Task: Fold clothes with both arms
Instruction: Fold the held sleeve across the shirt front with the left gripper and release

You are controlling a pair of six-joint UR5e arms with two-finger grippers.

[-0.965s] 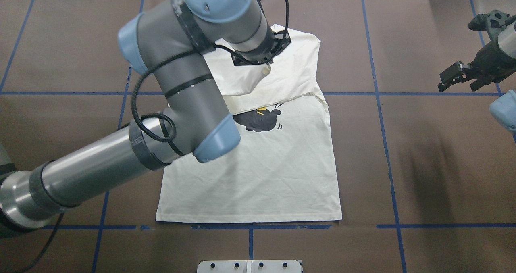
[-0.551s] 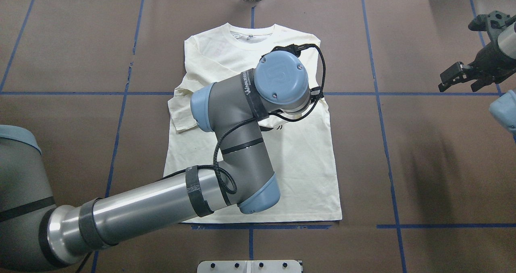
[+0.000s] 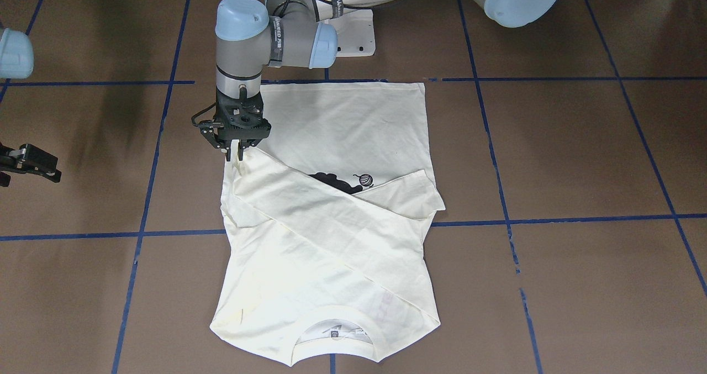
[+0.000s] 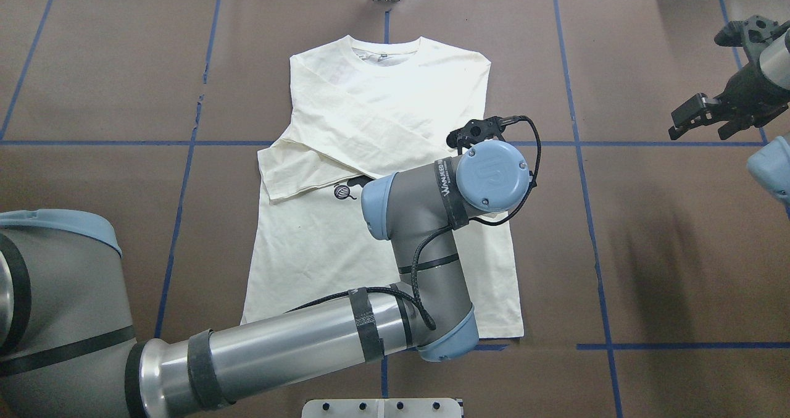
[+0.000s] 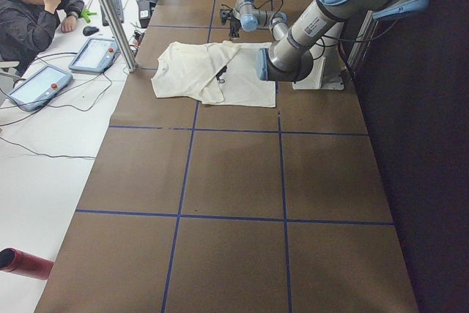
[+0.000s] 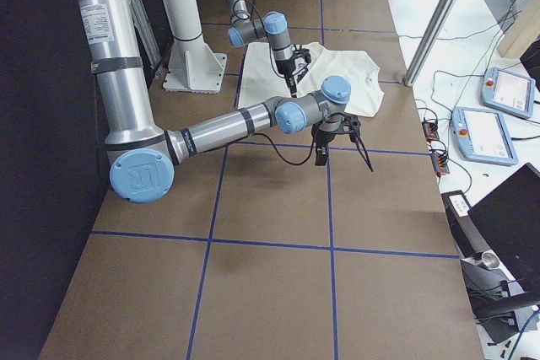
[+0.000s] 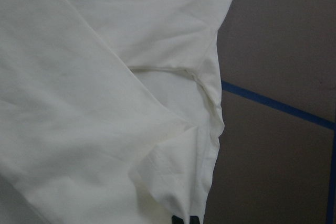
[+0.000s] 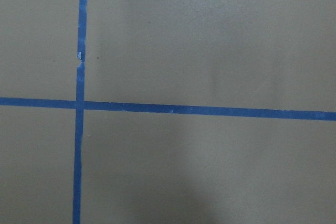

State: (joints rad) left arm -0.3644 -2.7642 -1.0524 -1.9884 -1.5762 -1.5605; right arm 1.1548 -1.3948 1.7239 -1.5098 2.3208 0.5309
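The cream T-shirt (image 3: 342, 125) lies flat on the table (image 3: 552, 153), print up, beneath and beside the left tool (image 3: 235, 154); that tool is slightly open and opening, letting go of the cuff of a sleeve (image 3: 309, 208) drawn slantwise across the chest, right at the shirt's side edge; the right tool (image 4: 703, 125) hangs spread and empty, well apart. The risks, as I judge them: letting go while lifted lets the cuff flop past the edge onto the table; pulling further drags the unpinned layers beneath, unsettling the other crossed sleeve (image 3: 409, 194).
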